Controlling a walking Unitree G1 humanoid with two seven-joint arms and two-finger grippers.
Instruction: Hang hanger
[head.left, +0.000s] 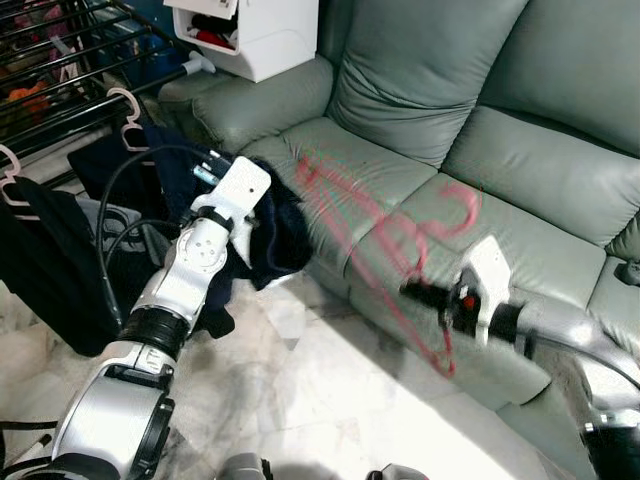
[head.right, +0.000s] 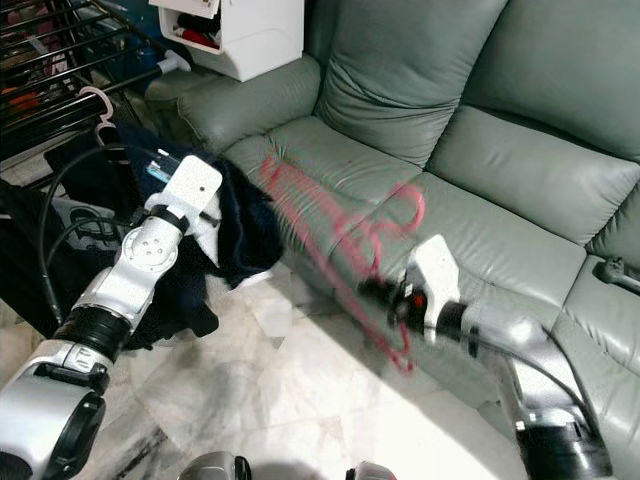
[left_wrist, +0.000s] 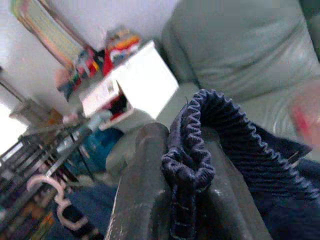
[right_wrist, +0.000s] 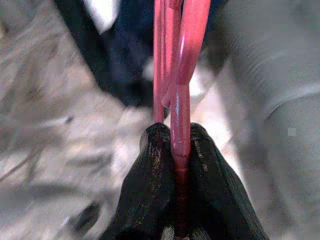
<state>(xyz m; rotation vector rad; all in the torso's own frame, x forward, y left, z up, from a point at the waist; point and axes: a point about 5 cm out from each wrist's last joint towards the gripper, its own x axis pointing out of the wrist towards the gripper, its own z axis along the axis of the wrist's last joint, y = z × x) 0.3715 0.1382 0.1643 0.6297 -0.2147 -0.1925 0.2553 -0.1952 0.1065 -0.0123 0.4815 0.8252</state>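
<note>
A pink plastic hanger (head.left: 385, 240) is blurred in mid-air in front of the grey sofa (head.left: 480, 130). My right gripper (right_wrist: 175, 150) is shut on the hanger's bar (right_wrist: 180, 100), its black fingers (head.left: 425, 293) pinching it from both sides. My left gripper (left_wrist: 182, 165) is shut on the ribbed hem of a dark navy garment (head.left: 275, 235), which hangs down over the floor. The drying rack (head.left: 60, 70) with pink hangers (head.left: 125, 110) stands at the far left.
A white cabinet (head.left: 265, 35) sits behind the sofa arm. Dark clothes (head.left: 50, 260) hang from the rack at the left. The marble floor (head.left: 320, 400) lies between my arms. A small dark object (head.left: 628, 270) rests on the sofa's right end.
</note>
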